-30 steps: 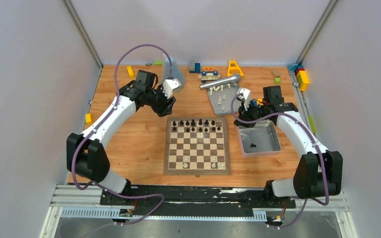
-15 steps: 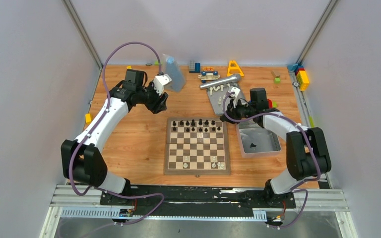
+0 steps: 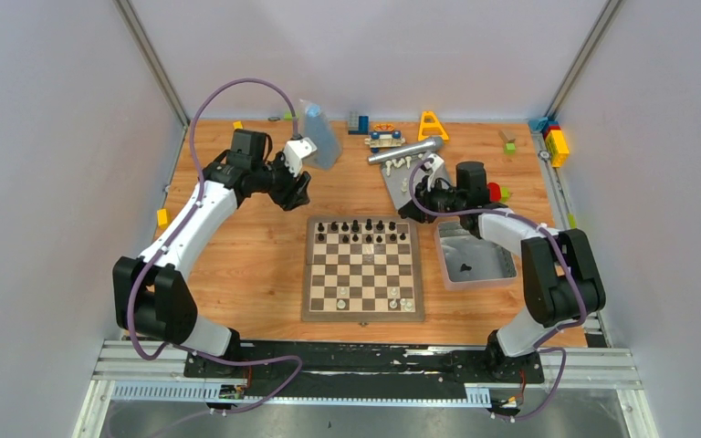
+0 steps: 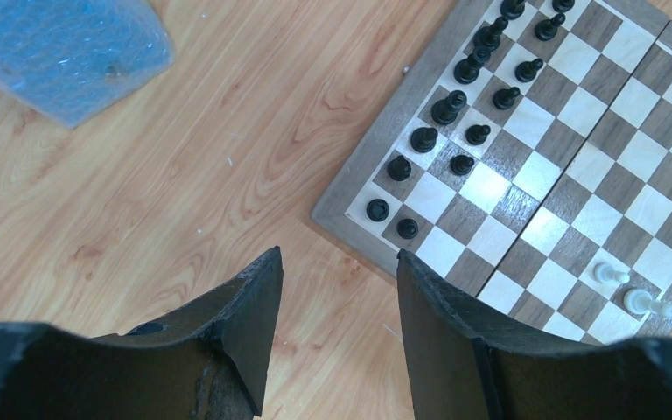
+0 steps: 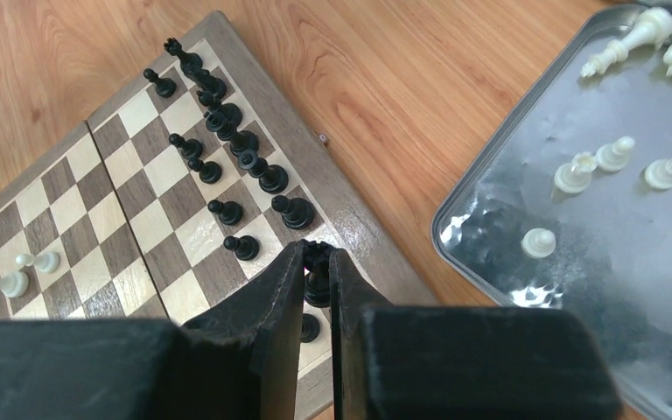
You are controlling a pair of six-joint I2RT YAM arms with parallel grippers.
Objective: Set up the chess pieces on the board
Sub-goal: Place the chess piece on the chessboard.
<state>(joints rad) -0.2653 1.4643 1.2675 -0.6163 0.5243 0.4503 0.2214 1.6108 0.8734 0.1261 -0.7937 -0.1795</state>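
We are looking at two arms finished alike: the left arm [image 3: 187,224] and the right arm [image 3: 511,228] are wearing glossy white shells over their long links, with bulky matt-black housings at each joint. A purple cable [image 3: 246,79] is trailing off each one. The left hand [image 4: 337,271] is showing black wedge-shaped fingers, chipped along their inner edges; the right hand [image 5: 318,262] is showing the same black, blocky fingers.

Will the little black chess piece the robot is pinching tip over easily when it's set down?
Probably, if nudged: the black piece looks slim and tall. It seems light and stiff, since the right gripper holds it with only a small pinch. Once toppled, it might roll.
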